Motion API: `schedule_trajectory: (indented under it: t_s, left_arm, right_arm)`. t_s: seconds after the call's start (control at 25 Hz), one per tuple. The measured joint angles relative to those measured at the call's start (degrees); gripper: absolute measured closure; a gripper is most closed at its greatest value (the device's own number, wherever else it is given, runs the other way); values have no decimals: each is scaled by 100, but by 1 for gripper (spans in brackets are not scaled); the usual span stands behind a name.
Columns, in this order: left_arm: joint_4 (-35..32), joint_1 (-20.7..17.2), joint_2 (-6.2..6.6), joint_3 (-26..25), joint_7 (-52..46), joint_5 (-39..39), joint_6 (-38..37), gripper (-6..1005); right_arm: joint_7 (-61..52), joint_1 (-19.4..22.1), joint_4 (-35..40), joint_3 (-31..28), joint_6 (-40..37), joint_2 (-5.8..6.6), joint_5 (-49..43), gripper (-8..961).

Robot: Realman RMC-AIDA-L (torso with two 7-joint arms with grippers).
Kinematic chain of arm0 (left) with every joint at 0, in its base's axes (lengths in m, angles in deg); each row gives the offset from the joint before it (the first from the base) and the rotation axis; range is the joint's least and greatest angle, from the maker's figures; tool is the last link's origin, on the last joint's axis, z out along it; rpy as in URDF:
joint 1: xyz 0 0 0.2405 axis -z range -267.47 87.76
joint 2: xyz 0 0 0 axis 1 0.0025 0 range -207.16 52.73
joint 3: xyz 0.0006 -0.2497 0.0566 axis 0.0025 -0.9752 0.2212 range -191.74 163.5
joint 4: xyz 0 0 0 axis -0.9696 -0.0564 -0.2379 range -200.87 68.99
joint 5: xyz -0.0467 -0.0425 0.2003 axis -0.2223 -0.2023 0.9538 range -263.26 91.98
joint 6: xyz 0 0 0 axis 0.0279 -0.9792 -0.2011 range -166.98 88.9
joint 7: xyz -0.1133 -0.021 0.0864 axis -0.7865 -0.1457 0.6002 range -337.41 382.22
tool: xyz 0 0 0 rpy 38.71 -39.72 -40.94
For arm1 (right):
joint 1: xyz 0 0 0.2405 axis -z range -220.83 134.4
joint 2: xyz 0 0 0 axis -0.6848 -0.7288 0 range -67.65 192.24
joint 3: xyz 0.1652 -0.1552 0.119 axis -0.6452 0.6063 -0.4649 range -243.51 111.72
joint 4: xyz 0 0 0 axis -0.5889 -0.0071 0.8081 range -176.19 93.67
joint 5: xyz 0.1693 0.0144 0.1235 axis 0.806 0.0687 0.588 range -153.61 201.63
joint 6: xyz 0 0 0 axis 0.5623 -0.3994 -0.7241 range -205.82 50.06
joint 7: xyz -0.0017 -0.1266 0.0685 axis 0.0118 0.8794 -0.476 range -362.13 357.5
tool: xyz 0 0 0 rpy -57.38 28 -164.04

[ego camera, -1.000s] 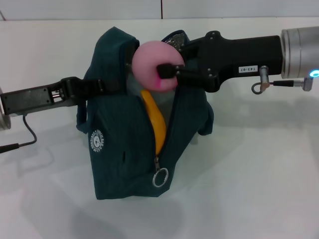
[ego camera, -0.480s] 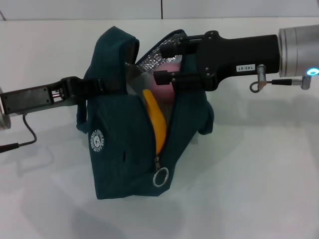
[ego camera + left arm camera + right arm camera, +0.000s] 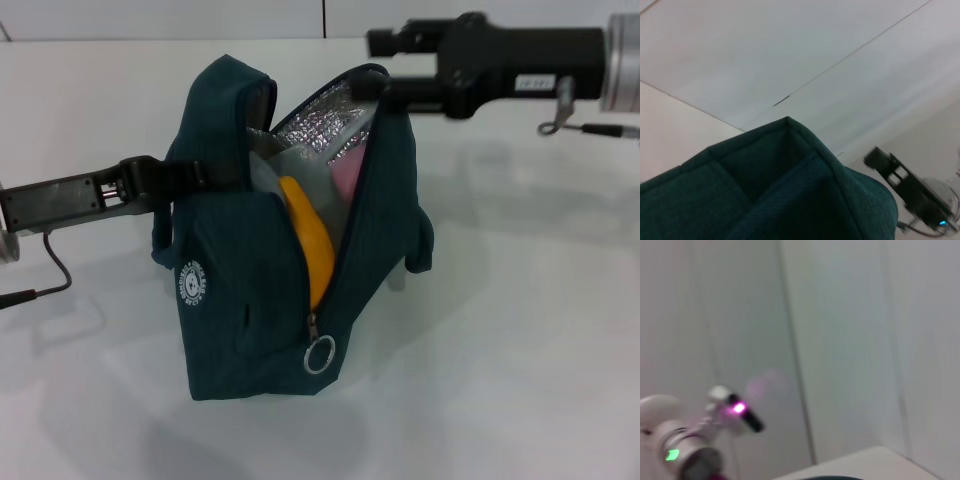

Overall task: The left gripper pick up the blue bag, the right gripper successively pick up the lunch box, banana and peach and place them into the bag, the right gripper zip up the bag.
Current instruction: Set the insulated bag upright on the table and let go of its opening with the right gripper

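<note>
The blue bag (image 3: 250, 290) stands open on the white table, its silver lining showing. My left gripper (image 3: 192, 176) is shut on the left edge of the bag's opening and holds that side up. Inside the opening lie the yellow banana (image 3: 310, 245) and, behind it, the pink peach (image 3: 345, 177). A pale clear edge of the lunch box (image 3: 290, 165) shows at the back. My right gripper (image 3: 385, 68) hovers open and empty just above the bag's right top edge. In the left wrist view, the bag's fabric (image 3: 780, 190) fills the lower part.
The zipper's ring pull (image 3: 320, 355) hangs at the low front end of the open zip. White table (image 3: 520, 330) lies on all sides of the bag. The right arm (image 3: 907, 190) shows far off in the left wrist view.
The right gripper let go of the peach, which dropped into the bag. It then lifted up and back to the right, with its fingers open.
</note>
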Motion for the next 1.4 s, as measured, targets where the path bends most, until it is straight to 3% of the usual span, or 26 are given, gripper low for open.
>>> schedule_trajectory:
  t_s: [0.44, 0.64, 0.92, 1.12, 1.4]
  left_arm:
    - [0, -16, -12, 0, 12, 23, 0, 946]
    - [0, -16, -13, 0, 13, 23, -1, 946]
    - [0, 1, -13, 5, 13, 23, 0, 946]
    - [0, 28, -14, 19, 13, 27, 0, 946]
    - [0, 40, -35, 27, 12, 21, 3, 945]
  right_arm:
    - [-999, -230, 212, -340, 448, 42, -1002, 326]
    - [-1845, -632, 312, -343, 459, 25, -1640, 326]
    - [-3780, -1506, 785, -346, 94, 245, -3222, 327]
    - [-4333, -2148, 606, -353, -463, 464, -3637, 330]
    - [-4507, -2338, 414, -358, -614, 285, -4404, 332]
